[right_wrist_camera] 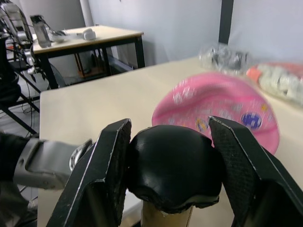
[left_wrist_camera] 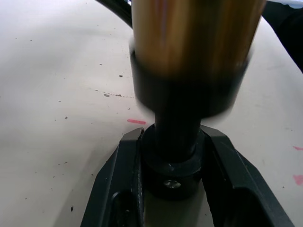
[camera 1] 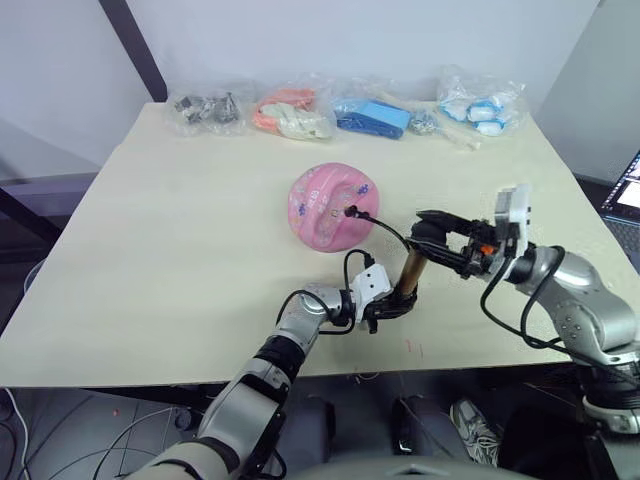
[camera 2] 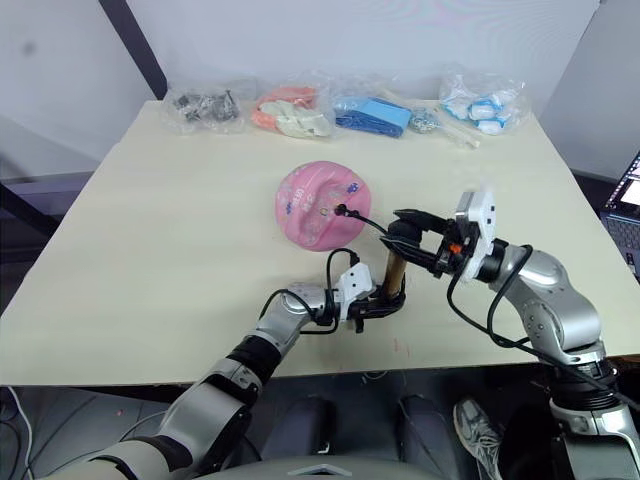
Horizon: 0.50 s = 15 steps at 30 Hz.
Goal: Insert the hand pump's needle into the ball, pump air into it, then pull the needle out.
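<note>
The pink ball, dented and printed with small cartoons, lies mid-table. A thin black hose runs from the ball's valve spot to the hand pump, which stands upright near the front edge. The needle itself is hidden at the valve. My left gripper is shut on the pump's black lower end. My right gripper is shut on the round black handle at the pump's top, with the gold barrel between the two grips.
Several clear plastic bags of small items line the table's far edge: dark parts, orange and white pieces, blue pieces, white and blue pieces. A laptop sits off to the right.
</note>
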{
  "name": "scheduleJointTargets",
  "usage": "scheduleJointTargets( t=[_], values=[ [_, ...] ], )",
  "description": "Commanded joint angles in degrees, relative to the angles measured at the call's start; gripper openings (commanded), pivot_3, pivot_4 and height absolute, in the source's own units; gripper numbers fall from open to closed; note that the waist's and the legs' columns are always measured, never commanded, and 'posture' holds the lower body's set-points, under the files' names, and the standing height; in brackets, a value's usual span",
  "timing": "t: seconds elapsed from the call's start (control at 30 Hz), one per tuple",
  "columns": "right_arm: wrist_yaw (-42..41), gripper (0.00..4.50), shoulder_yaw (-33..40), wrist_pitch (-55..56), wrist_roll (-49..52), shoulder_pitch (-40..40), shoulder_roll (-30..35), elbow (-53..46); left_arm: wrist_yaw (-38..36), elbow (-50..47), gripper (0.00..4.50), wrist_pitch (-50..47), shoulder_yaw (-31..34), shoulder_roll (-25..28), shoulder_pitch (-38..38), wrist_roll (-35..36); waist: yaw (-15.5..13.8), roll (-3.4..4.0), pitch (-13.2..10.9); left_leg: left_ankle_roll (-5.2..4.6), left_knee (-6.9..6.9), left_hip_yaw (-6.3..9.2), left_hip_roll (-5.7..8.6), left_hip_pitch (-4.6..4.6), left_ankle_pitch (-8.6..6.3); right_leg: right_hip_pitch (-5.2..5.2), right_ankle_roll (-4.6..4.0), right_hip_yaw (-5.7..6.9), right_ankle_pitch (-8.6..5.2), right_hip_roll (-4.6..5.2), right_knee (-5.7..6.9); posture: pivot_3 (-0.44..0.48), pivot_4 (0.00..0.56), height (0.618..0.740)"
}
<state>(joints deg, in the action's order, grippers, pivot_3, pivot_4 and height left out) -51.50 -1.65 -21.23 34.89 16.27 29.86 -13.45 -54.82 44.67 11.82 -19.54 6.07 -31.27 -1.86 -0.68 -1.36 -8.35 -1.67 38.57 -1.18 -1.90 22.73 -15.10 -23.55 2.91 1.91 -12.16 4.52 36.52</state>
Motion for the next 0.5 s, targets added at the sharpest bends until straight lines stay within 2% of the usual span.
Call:
scheduleJointTargets(
  t=[0.03, 0.2, 0.5],
  values=[
    [-0.1, 2.09, -4.1, 0.6, -4.5, -2.7, -0.8, 2.7, -0.5, 2.7, 1.12, 0.1, 0.3, 0.0, 1.3, -0.1, 0.0, -0.01, 0.0, 0.0, 0.0, 0.0, 0.0, 0.0, 0.0, 0.0, 0.0, 0.0, 0.0, 0.0, 0.0, 0.0, 0.15, 0.74],
    [-1.0, 2.09, -3.6, 2.7, -5.3, -2.6, -1.2, 2.4, 0.0, 4.6, 1.12, 2.4, 0.8, -0.1, 1.0, -0.8, 0.0, 0.05, 0.0, 0.0, 0.0, -0.01, 0.0, -0.01, 0.0, 0.0, 0.01, 0.01, -0.01, 0.0, -0.01, 0.0, 0.15, 0.74],
    [-3.3, 2.09, 3.4, -2.9, 3.2, 4.3, 3.1, -4.7, 1.5, 11.1, 1.12, 11.0, -0.1, -0.3, 0.1, -3.7, -0.1, 0.17, 0.0, 0.0, -0.01, 0.0, 0.01, 0.08, 0.0, -0.06, -0.15, 0.02, -0.08, 0.02, -0.02, 0.0, 0.15, 0.74]
  ],
)
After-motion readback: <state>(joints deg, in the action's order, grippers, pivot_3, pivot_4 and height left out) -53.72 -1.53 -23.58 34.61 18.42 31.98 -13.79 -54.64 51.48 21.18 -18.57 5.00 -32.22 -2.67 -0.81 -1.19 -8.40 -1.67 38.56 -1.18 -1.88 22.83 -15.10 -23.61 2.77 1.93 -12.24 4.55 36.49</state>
